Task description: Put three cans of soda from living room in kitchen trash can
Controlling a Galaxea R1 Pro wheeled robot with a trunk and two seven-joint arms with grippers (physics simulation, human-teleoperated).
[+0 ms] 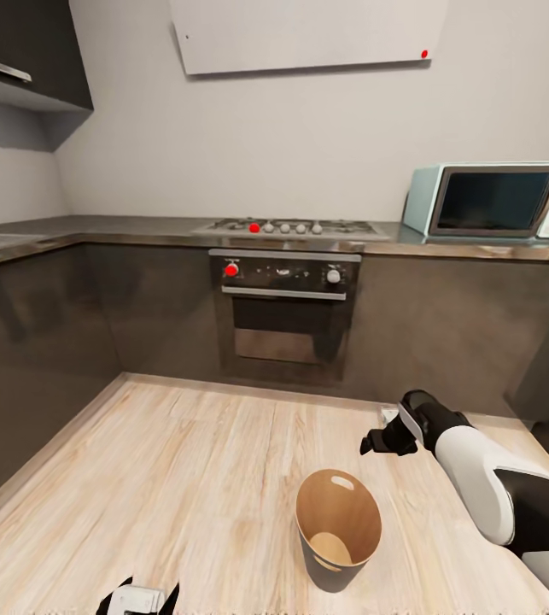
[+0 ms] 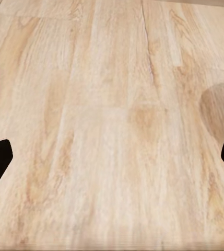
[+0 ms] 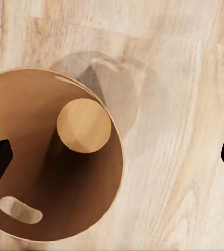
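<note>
The tash can point(image 1: 338, 530) stands upright on the pale wood floor of the kitchen, dark grey outside and orange-brown inside. In the right wrist view I look straight down into the tash can point(image 3: 54, 157), and its round bottom is bare. My right gripper point(image 1: 378, 444) hangs open and empty a little beyond and to the right of the rim, its fingertips spread wide in its own wrist view point(image 3: 112, 159). Low at the frame's bottom edge, my left gripper point(image 1: 137, 602) is also open over bare floor point(image 2: 112, 157). The cans of soda are out of view.
Dark grey cabinets point(image 1: 35, 342) line the left and far walls. The oven point(image 1: 284, 316) with the hob above it stands straight ahead, and a pale blue microwave point(image 1: 492, 201) sits on the counter at the right. Wood floor point(image 1: 180, 478) lies around the bin.
</note>
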